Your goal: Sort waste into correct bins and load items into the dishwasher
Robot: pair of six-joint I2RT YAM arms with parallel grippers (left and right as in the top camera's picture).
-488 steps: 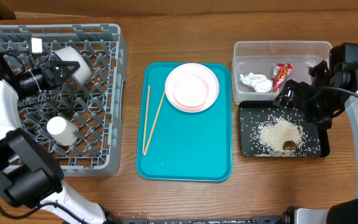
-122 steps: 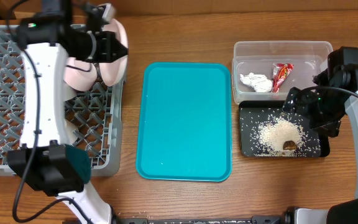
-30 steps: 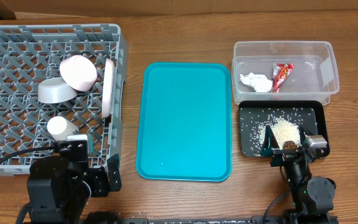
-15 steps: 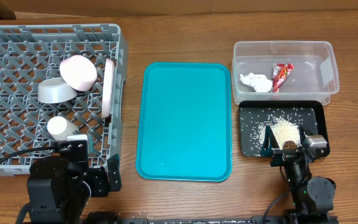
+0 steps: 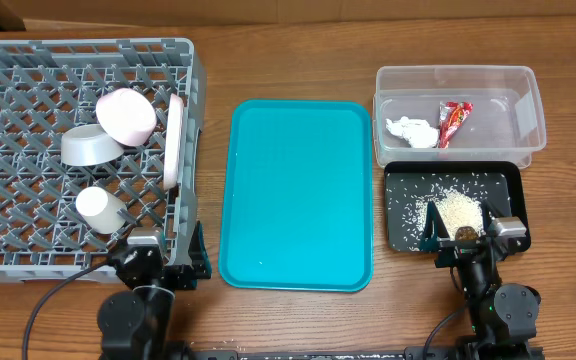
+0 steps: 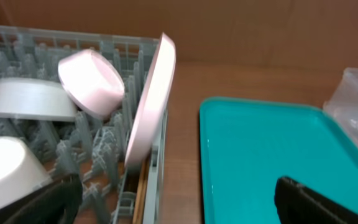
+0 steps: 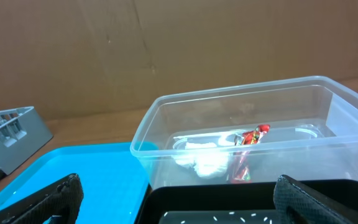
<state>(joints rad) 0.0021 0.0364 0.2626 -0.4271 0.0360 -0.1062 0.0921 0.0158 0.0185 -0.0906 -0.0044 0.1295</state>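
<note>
**Everything is lying on the far side of both grippers**

Overhead: my left gripper [image 5: 158, 258] is hovering at the near edge of the bench, by the near right corner of the dish rack [image 5: 28, 60]. The white plate [image 5: 173, 140] is standing on edge against the rack's right wall, its long axis running near to far. The pink bowl [image 5: 126, 115], white bowl [image 5: 88, 147] and cup [image 5: 100, 210] are sitting to the left of it. The teal tray [image 5: 303, 195] is carrying nothing. My right gripper [image 5: 458, 238] is hanging over the near rim of the black tray [image 5: 400, 235], where the rice [image 5: 458, 210] and brown lump [image 5: 463, 233] are lying. The clear tub [image 5: 458, 75] beyond is holding the wrapper [image 5: 453, 122] and tissue [image 5: 411, 131].

Left wrist: my fingers [image 6: 42, 199] are spreading wide and gripping nothing. The plate is leaning ahead and left, and under it something thin and wooden [image 6: 140, 190] is showing, probably the chopsticks.

Right wrist: these fingers [image 7: 319, 199] are also spreading wide and are empty. The tub is sitting straight ahead.

I am judging the sorting finished, so neither arm needs to reach. If it did, the left would be nearer the rack and the right nearer the bins.
</note>
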